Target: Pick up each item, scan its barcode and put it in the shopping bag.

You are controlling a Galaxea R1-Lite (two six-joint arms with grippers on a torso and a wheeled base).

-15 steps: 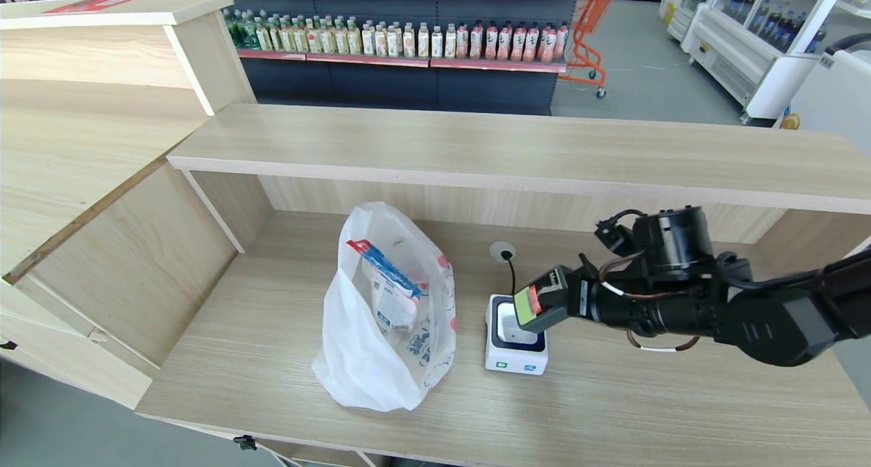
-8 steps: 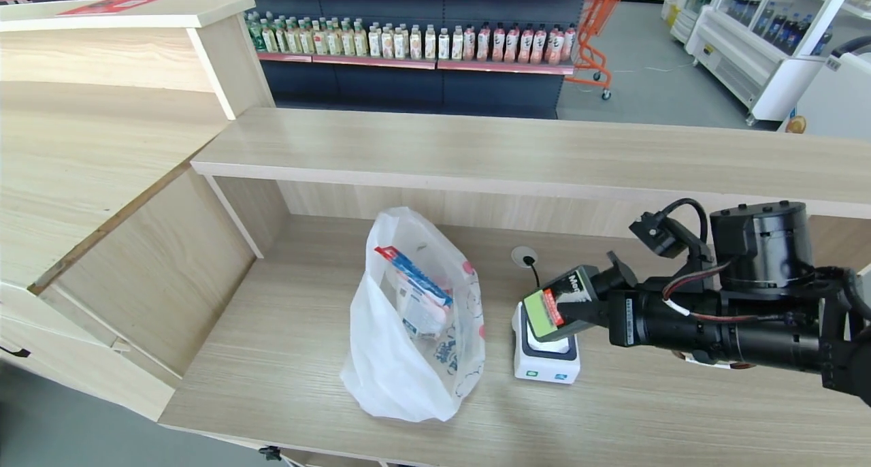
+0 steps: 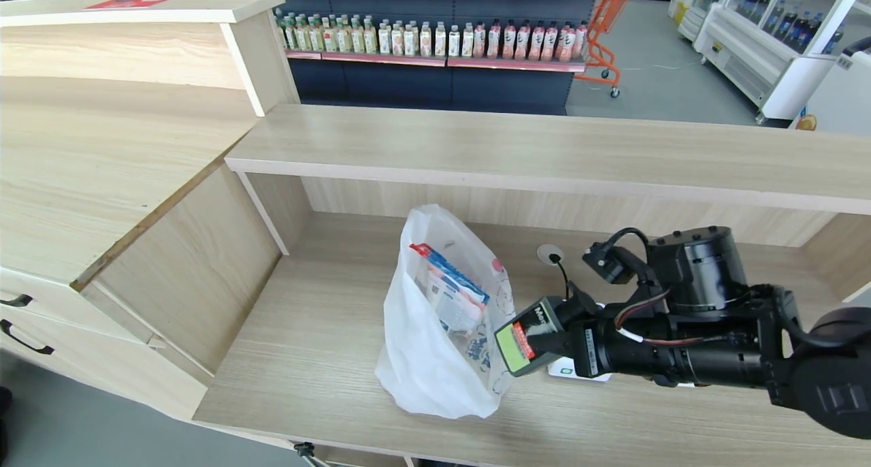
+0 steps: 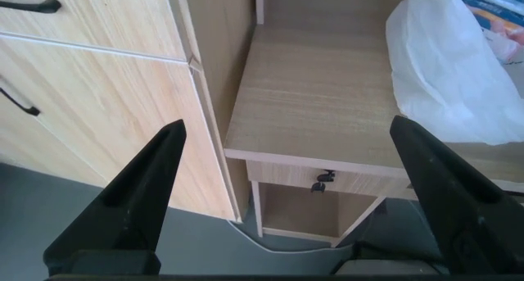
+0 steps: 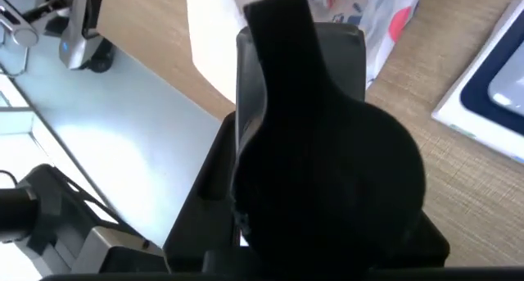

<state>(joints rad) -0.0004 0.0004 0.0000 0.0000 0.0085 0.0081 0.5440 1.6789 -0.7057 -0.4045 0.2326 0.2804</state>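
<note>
A white plastic shopping bag [image 3: 446, 331] stands open on the wooden counter [image 3: 320, 358], with a blue-and-white packet [image 3: 452, 290] inside it. My right gripper [image 3: 537, 337] is shut on a small dark box [image 3: 515, 344] with a green and red face, held just to the right of the bag, touching or nearly touching its side. The white scanner [image 3: 578, 372] sits behind and under that gripper, mostly hidden. In the right wrist view the box [image 5: 344, 52] lies between dark fingers [image 5: 278, 35], with the bag [image 5: 385, 19] and scanner [image 5: 491, 92] beyond. My left gripper [image 4: 282, 199] hangs open off the counter's front left corner.
A raised ledge [image 3: 544, 154] runs along the back of the counter. A side wall [image 3: 197, 283] and drawers [image 3: 41, 317] close the left. The scanner's cable goes into a hole [image 3: 550, 254] at the back. Bare counter lies left of the bag.
The head camera has shifted, sliding the whole scene right. Relative to the scanner, my right gripper has carried the box left and lower, from above the scanner to the bag's side.
</note>
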